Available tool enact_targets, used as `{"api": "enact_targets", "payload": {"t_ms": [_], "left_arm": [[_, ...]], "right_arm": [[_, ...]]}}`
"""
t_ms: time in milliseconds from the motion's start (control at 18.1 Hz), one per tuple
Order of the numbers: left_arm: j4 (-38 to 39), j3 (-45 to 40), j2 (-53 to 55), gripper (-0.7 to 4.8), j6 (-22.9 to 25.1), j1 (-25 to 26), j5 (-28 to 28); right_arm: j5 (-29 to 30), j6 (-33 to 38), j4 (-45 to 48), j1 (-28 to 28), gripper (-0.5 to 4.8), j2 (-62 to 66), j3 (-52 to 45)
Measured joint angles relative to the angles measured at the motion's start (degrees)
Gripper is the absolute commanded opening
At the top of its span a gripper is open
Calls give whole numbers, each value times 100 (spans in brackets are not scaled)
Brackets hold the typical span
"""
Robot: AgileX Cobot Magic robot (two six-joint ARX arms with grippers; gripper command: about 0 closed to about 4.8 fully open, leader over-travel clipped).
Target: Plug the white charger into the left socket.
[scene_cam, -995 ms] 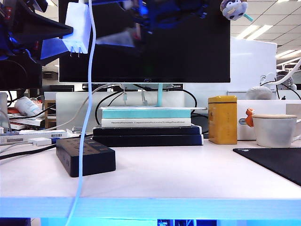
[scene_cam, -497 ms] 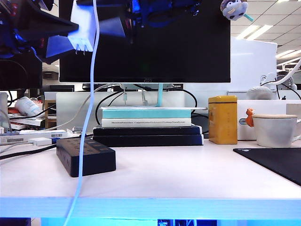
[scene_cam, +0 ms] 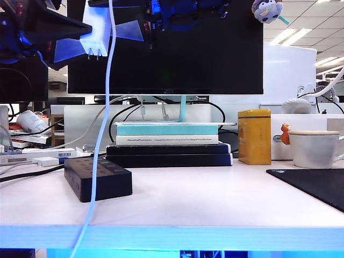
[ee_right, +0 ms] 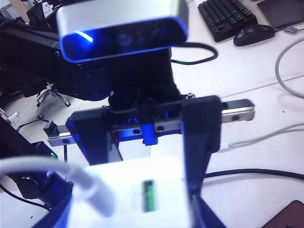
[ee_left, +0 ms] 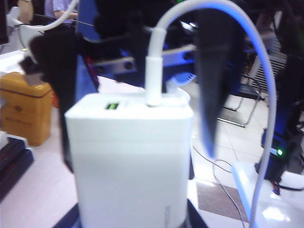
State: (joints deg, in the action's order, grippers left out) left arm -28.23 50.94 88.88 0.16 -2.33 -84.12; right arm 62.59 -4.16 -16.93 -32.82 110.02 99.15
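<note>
High above the surface (scene_cam: 215,199), the left claw (scene_cam: 80,45) clamps the white charger (scene_cam: 97,29), prongs pointing down, seemingly ready for insertion. The right claw (scene_cam: 131,29) flanks the charger's other side; whether it grips cannot be told. The cable (scene_cam: 102,140) hangs past the black power strip (scene_cam: 98,177), whose left socket (scene_cam: 86,159) waits below.
</note>
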Motion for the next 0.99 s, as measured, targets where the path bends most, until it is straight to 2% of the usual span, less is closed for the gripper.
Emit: {"api": "enact_targets", "payload": {"t_ms": [111,166,221,276,387,442,553,608,718,829,995], "left_arm": [[-164,0,0,209,-184,0,79],[-201,0,0,209,-223,0,79],[-203,0,0,209,-243,0,79],[-205,0,0,209,-258,-11,72],[-291,0,0,211,-479,-76,81],[-356,0,0,235,-518,-109,170],[-442,0,0,368,-579,-114,260],[-570,7,0,411,-562,-151,490],[-636,24,-2,439,-560,-155,782],[-636,24,-2,439,-603,-140,898],[-640,24,-2,439,-752,-61,1099]], "right_arm": [[-7,-4,109,0,310,0,-2],[-11,-2,168,0,277,0,-2],[-24,-2,208,0,225,2,-2],[-63,0,232,0,102,2,-2],[-39,-125,297,20,45,4,-2],[-20,-136,299,33,46,2,-2],[-33,-131,339,37,46,2,0],[-52,-83,321,26,46,7,0],[-109,-63,258,2,46,9,0],[-155,-59,258,20,46,13,0],[-780,52,262,-2,46,13,-2]]}}
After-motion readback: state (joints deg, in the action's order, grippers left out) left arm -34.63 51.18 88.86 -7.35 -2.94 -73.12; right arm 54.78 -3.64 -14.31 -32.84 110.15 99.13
